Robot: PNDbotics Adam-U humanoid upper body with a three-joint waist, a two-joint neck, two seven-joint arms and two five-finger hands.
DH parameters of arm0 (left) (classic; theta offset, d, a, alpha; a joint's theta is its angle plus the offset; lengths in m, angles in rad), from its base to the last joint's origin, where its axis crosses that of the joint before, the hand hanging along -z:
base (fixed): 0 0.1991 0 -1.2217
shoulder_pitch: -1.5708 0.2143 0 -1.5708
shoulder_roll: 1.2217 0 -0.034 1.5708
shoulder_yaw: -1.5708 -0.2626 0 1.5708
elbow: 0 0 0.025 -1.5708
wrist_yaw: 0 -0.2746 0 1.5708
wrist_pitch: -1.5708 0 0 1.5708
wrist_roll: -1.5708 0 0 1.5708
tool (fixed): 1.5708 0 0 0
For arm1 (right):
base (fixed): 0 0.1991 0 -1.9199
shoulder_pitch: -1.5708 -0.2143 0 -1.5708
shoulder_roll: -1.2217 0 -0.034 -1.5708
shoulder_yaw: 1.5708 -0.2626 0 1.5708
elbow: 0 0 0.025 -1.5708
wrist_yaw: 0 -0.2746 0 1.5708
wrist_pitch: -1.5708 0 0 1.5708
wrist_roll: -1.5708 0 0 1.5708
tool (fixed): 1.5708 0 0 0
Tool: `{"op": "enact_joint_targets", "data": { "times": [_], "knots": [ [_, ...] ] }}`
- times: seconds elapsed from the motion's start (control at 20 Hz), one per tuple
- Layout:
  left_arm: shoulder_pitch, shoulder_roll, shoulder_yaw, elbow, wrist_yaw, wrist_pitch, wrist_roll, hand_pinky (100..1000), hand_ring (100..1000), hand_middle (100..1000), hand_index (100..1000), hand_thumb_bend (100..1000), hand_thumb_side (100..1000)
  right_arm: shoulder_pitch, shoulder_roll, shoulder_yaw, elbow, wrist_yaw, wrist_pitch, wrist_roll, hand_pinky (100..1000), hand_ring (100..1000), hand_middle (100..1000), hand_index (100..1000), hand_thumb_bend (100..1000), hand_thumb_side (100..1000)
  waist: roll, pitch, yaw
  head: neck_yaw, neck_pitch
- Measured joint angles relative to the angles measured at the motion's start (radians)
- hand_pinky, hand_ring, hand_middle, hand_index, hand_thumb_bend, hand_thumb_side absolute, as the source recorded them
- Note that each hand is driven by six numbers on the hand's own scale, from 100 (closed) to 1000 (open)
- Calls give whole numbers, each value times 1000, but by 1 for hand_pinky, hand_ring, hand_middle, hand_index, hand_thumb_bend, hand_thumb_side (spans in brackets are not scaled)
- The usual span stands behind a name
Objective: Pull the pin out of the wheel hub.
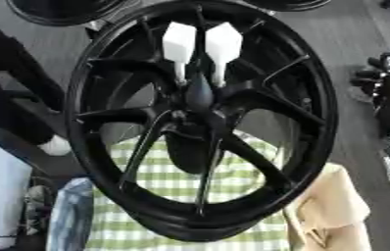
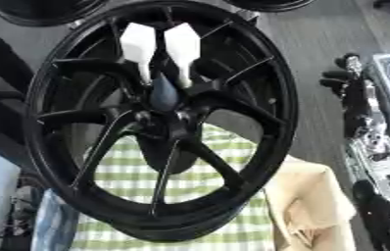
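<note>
A large black spoked wheel stands tilted in the middle of the view. Its hub is a dark cone at the centre. Two white pins, the left one and the right one, stick out side by side above the hub, their thin ends pointing down into it. My right hand hangs at the right edge, apart from the wheel rim, fingers relaxed and holding nothing. My left hand does not show.
A green and white checked cloth lies under the wheel. A beige object sits at the lower right. More black wheels stand at the top. A person's dark legs and white shoe are at the left.
</note>
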Motion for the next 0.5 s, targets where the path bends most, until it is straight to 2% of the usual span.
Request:
{"op": "enact_joint_targets", "data": {
  "times": [0.1, 0.15, 0.25, 0.4, 0.5],
  "knots": [
    [1, -11, 3, 13, -5, -5, -4, 895, 825, 799, 873, 601, 987, 0, 0, 0, 0, -2, 0, 0, 930, 712, 620, 825, 100, 911, -3, 0, 0, 0, 0],
    [1, -16, 5, 16, -5, -5, -1, 869, 803, 775, 856, 528, 942, 0, 0, 0, 0, -2, 1, 0, 930, 712, 620, 825, 100, 911, -4, 0, 0, 1, 0],
    [-3, -29, 9, 17, 8, 4, 30, 805, 737, 698, 794, 248, 851, 0, 0, 0, 0, -2, 1, 0, 930, 712, 620, 825, 100, 912, -5, 0, -1, 2, 0],
    [-31, -61, 17, 0, 112, 24, 170, 778, 696, 653, 738, 170, 780, 0, 0, 0, 0, -3, 1, 1, 930, 712, 620, 825, 100, 913, -6, 0, -3, 6, -1],
    [-44, -89, 13, -21, 233, 3, 295, 773, 694, 650, 733, 166, 767, -1, 1, 2, 0, -3, 2, 2, 930, 711, 620, 825, 100, 911, -6, 0, -6, 9, -1]
  ]
}}
